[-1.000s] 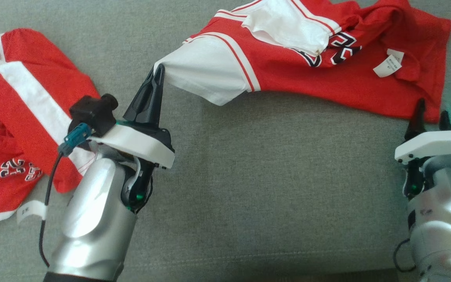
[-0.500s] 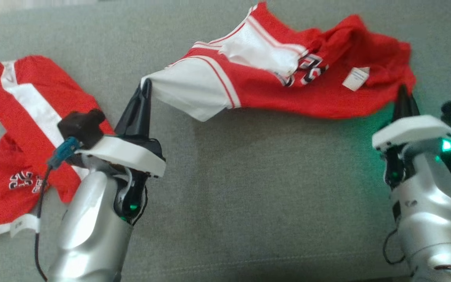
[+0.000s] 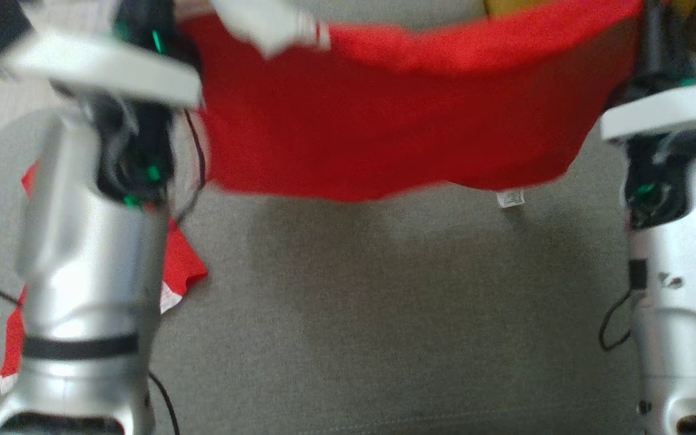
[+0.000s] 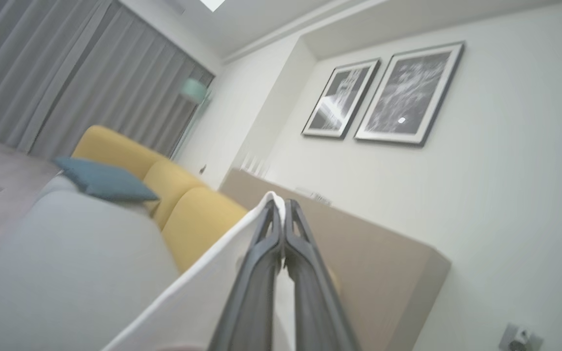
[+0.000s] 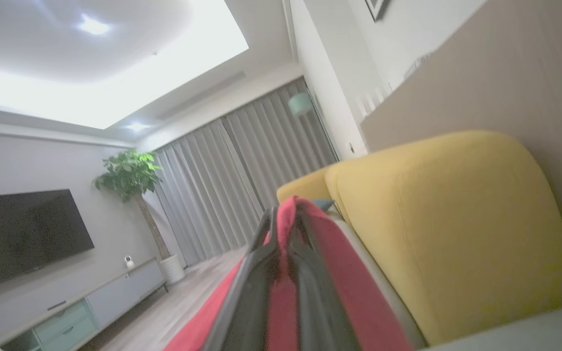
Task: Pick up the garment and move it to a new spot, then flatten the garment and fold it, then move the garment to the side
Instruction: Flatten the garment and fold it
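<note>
1. The right tool (image 5: pixel 286 218) rises from the bottom edge, its two dark fingers (image 5: pixel 249 297) pressed together on a fold of the red garment (image 5: pixel 344 282)
2. The cloth trails down past the fingers to the bottom edge
3. Just to the right stands a yellow sofa back (image 5: pixel 456 229)
4. Beyond hang grey curtains (image 5: pixel 232 185), with a potted tree (image 5: pixel 130 175) and a dark television (image 5: pixel 22 234) to the left, above a low cabinet (image 5: pixel 90 307)

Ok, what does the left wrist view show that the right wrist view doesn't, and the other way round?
Left wrist view: the left gripper shut on a white edge of the garment, plus both framed prints in full. Right wrist view: the right gripper shut on its red cloth, a television and a potted plant. Shared: the yellow sofa and grey curtains.
</note>
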